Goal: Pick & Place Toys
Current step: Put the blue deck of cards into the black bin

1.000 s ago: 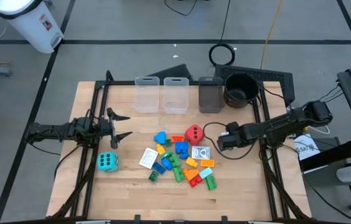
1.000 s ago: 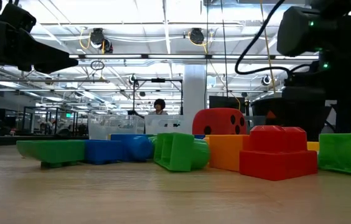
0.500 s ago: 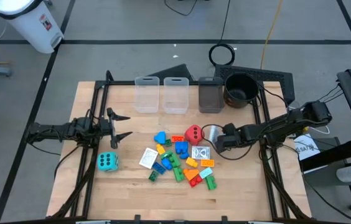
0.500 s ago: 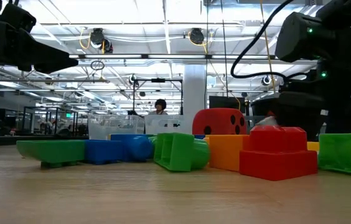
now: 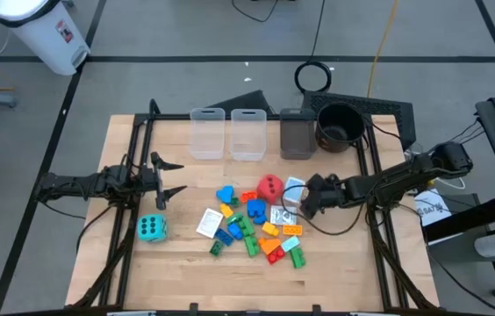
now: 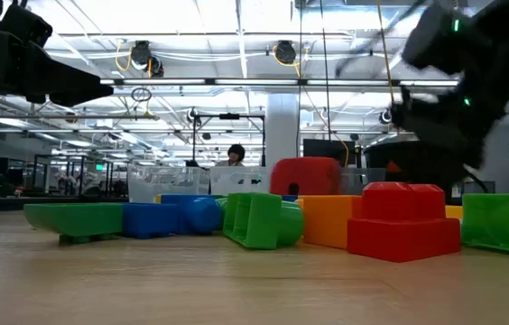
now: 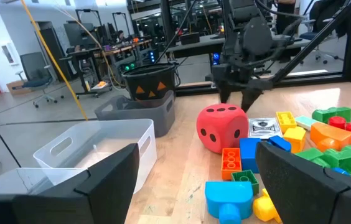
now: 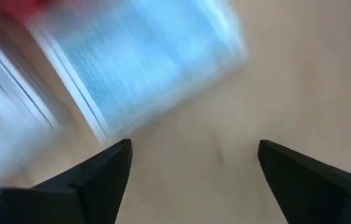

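Note:
A pile of coloured bricks (image 5: 252, 226) lies at the table's middle, with a red dotted die (image 5: 270, 186) at its far side and a teal die (image 5: 151, 228) apart to the left. White and blue cards (image 5: 283, 214) lie among the bricks. A light-blue card (image 5: 294, 187) lies right of the red die. My right gripper (image 5: 302, 200) is open, low over the table, just right of that card (image 8: 150, 62). My left gripper (image 5: 175, 178) is open and empty at the table's left, facing the pile (image 7: 195, 149). My right gripper points down beside the light-blue card (image 7: 262, 126). I cannot tell whether its fingers touch the card or the table.
Two clear bins (image 5: 206, 132) (image 5: 248, 132), a dark grey bin (image 5: 297, 133) and a round black pot (image 5: 339, 125) stand along the far edge. A white card (image 5: 210, 222) lies at the pile's left. Bare wood lies at the near edge.
My right gripper has gone toward the table's left, up to the red die and the cards. The red die has shifted a little toward the left and turned. A light-blue card now shows right of the die.

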Motion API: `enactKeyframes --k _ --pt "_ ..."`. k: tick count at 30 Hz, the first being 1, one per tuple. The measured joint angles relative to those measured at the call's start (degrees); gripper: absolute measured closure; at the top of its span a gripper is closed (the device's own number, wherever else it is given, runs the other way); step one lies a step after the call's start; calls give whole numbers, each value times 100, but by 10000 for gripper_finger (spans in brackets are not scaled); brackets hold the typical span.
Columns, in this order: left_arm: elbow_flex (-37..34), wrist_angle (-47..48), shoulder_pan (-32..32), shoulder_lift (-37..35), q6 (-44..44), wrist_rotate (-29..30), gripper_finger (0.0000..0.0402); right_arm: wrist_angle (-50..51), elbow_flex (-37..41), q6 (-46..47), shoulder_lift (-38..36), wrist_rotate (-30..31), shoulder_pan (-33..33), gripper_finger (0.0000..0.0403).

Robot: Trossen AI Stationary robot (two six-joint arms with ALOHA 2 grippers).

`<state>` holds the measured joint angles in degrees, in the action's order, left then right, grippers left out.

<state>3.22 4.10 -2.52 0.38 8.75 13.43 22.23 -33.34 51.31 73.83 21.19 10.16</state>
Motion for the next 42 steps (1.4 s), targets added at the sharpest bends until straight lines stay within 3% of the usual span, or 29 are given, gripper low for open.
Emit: enactKeyframes --k 3,8,15,21,29,34,39,42 --pt "0 6 -1 -1 2 4 78 -1038 -18 -1120 -137 614 17 88" --pt "0 2 -1 0 0 -35 78 -2614 -27 -2674 150 579 -236 104" --pt "0 7 -1 -2 0 -4 78 -2623 28 -2863 742 -122 -1070 130" --pt "0 4 0 -2 0 -29 78 -2293 -16 -2720 1104 -819 -1147 154" --pt "0 4 -2 -2 0 -7 78 -873 -9 -1673 211 -1777 -628 181" --pt "0 2 0 -2 0 -6 78 -354 44 -1360 -719 -1930 -261 198" --pt "0 3 -1 -1 0 -4 78 -1582 89 -1815 -1427 -1098 208 214" --pt "0 2 -2 0 0 -2 78 -3076 283 -2496 -1529 -1101 473 223"
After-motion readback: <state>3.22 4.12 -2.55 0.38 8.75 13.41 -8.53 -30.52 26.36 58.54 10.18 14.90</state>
